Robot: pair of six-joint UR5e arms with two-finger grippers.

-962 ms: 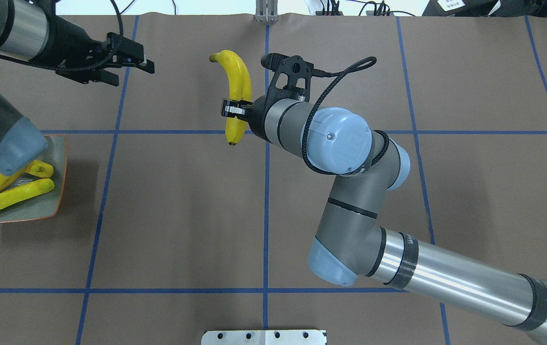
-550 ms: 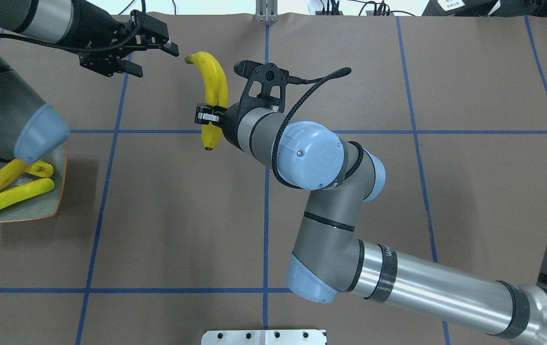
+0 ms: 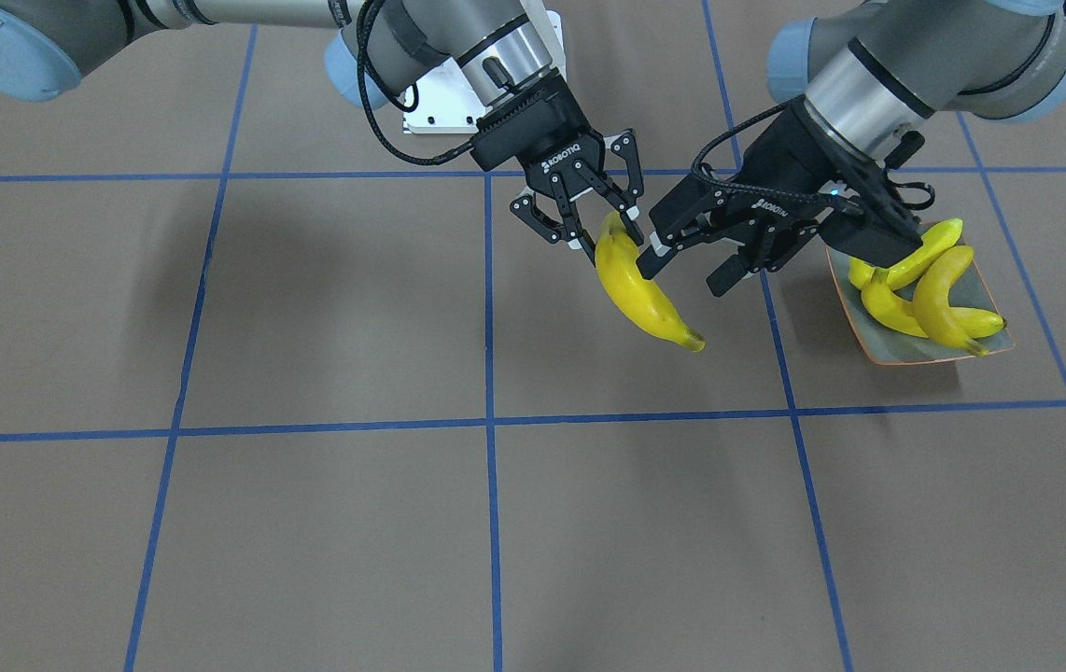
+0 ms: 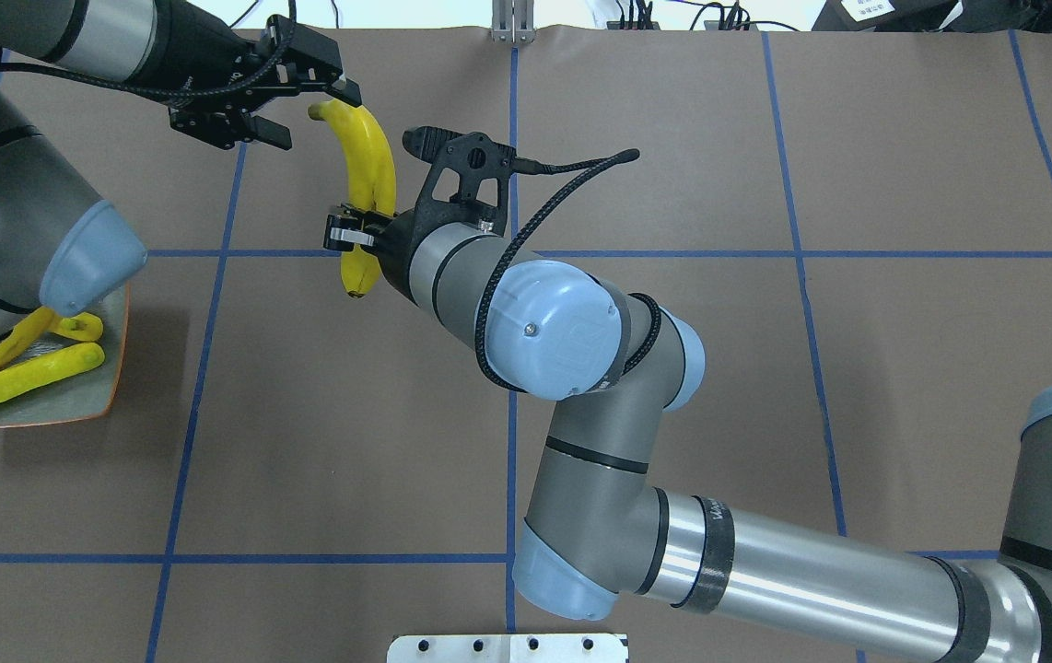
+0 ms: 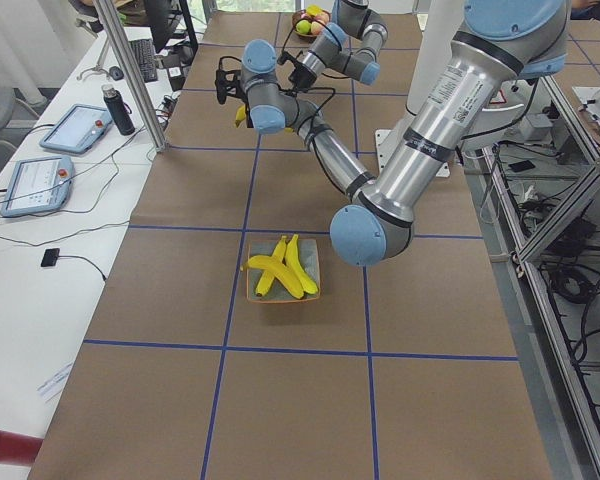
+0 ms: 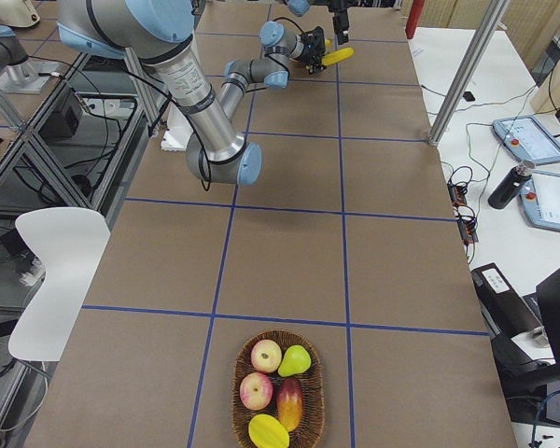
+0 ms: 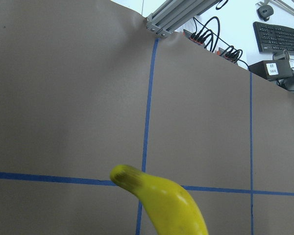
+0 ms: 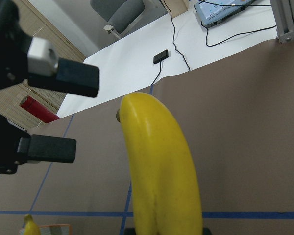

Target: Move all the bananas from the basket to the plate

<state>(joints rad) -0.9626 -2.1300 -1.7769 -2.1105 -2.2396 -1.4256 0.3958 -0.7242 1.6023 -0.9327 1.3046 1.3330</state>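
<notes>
My right gripper (image 4: 356, 235) is shut on the middle of a yellow banana (image 4: 369, 170) and holds it above the table. The same banana (image 3: 642, 297) hangs tilted in the front-facing view. My left gripper (image 4: 307, 115) is open, its fingers (image 8: 63, 78) just beside the banana's far tip (image 7: 125, 175), not closed on it. The grey-green plate (image 3: 897, 356) with its orange rim sits at the table's left end and holds three bananas (image 3: 920, 291). The basket (image 6: 313, 415) stands at the table's right end with mixed fruit.
The left arm's elbow (image 4: 88, 262) hangs over the plate (image 4: 75, 402) in the overhead view. Brown paper with blue tape lines covers the table. A white mounting plate (image 4: 508, 647) lies at the near edge. Tablets and cables sit on the side desk.
My right gripper has carried the banana to the left. My left gripper has swung right to meet the banana's far tip, still open.
</notes>
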